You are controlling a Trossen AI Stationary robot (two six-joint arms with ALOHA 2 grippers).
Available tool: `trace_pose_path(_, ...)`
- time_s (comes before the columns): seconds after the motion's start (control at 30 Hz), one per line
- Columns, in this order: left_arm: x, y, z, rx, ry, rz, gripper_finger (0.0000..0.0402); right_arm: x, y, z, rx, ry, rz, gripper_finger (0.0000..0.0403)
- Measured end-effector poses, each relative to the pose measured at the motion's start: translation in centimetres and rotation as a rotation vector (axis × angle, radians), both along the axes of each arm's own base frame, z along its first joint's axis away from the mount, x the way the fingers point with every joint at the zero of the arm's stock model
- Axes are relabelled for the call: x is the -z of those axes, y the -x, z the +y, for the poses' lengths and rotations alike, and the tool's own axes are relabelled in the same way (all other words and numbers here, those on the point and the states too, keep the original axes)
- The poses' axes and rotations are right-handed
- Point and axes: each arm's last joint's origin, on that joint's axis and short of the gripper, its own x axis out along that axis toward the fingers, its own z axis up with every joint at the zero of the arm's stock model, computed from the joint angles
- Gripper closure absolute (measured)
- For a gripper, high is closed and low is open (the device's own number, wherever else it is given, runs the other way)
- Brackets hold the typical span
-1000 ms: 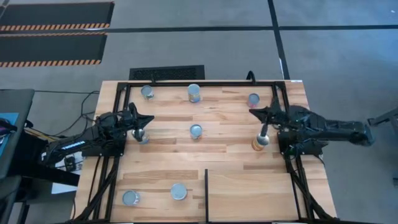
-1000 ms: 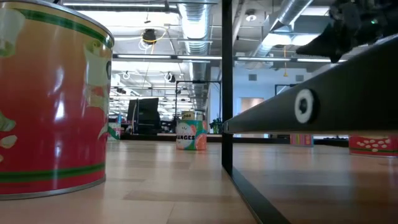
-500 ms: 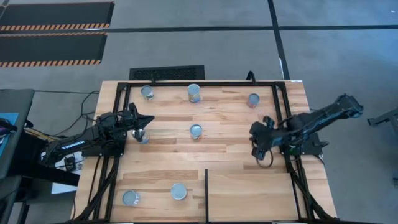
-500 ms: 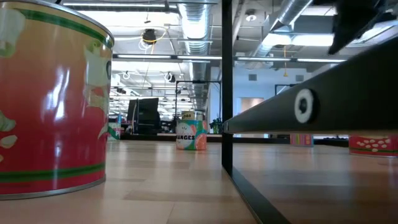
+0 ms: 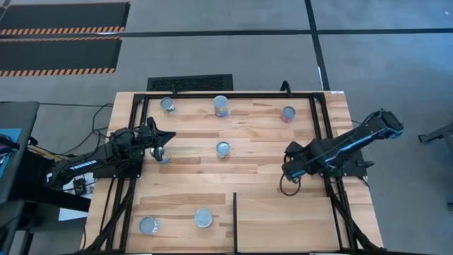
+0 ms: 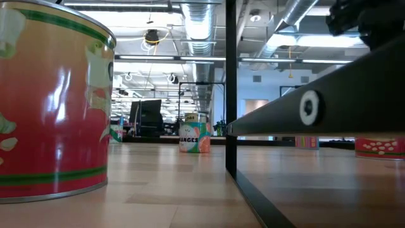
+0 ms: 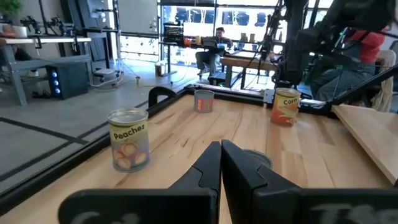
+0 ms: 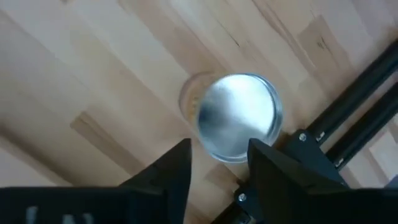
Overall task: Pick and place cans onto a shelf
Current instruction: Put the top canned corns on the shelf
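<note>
Several cans stand upright on the wooden table: three along the far edge (image 5: 167, 105) (image 5: 221, 106) (image 5: 288, 113), one in the middle (image 5: 223, 149), two near the front left (image 5: 148, 225) (image 5: 204, 217). The shelf (image 5: 283, 227) is the near right section, right of the black divider bar (image 5: 234, 219). My right gripper (image 8: 221, 165) points down, open, above a silver-topped can (image 8: 239, 118), its fingers short of the rim. My left gripper (image 7: 221, 165) lies level and shut at the table's left, its tips reaching past another can (image 5: 163, 157).
A black metal frame (image 5: 315, 127) runs round the table and along both sides by the arms. In the low view a big red can (image 6: 50, 101) fills the left and the divider post (image 6: 231, 88) stands in the middle. People sit in the room beyond the table.
My right arm has raised its elbow and tipped its gripper from level to pointing down. The gripper has gone a little toward the table's near edge and now stands over the orange can, hiding it in the high view. The cans have not moved.
</note>
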Motion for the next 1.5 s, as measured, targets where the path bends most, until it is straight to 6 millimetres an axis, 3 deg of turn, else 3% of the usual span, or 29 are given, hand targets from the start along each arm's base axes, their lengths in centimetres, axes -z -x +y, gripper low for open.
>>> trace_pose_path(0.53,0.0,0.0,0.0,0.001,0.001,0.001,0.0401,3.5,-1.1,-2.9,0.045,-0.076,-0.036,0.0223)
trace_pose_path(0.93,0.1,-0.1,0.0,0.002,0.007,0.017,0.0401,3.5,-1.1,-3.3,0.036,-0.084,-0.039,0.0249)
trace_pose_path(1.3,0.1,-0.1,0.0,0.0,0.007,0.017,0.0402,1.4,-1.2,-3.3,0.045,-0.098,-0.025,0.0176)
trace_pose_path(1.5,0.1,-0.1,0.0,-0.001,0.007,0.017,0.0402,2.4,-1.6,-3.0,0.051,-0.093,0.006,0.0179)
